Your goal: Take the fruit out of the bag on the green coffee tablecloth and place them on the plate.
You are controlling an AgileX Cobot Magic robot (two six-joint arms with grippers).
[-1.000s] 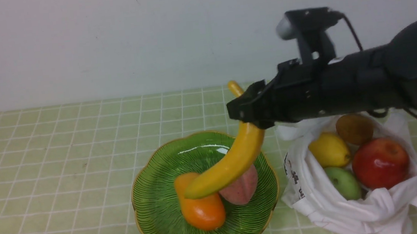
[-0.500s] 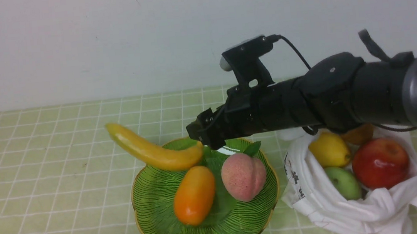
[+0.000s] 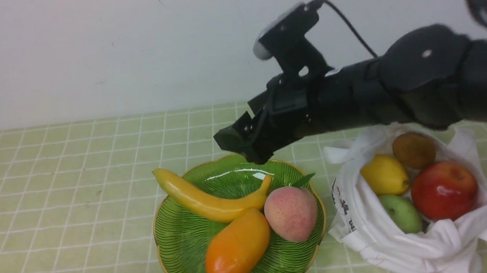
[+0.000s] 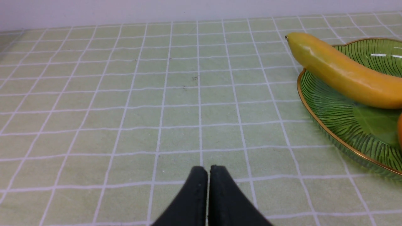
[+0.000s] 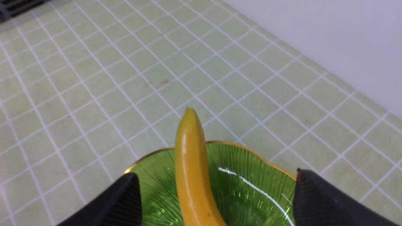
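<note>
Right gripper [image 3: 241, 147] spread, empty, over ribbed green glass plate [image 3: 178, 247]. Long yellow banana [image 3: 207, 199] on plate, tip past rim. Left gripper [image 4: 208, 188] clenched, empty. Risk: next fruit [image 3: 443, 190] from white cloth bag [image 3: 371, 236] knocks banana off.

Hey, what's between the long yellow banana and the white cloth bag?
A pink toy peach, lying on the ribbed green glass plate beside the long yellow banana; the front view shows it.

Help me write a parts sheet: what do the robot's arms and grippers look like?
The right arm is black and tubular; a black bracket carries a grey-fronted camera with a thin black cable. The right gripper and left gripper have black, tapered fingers.
</note>
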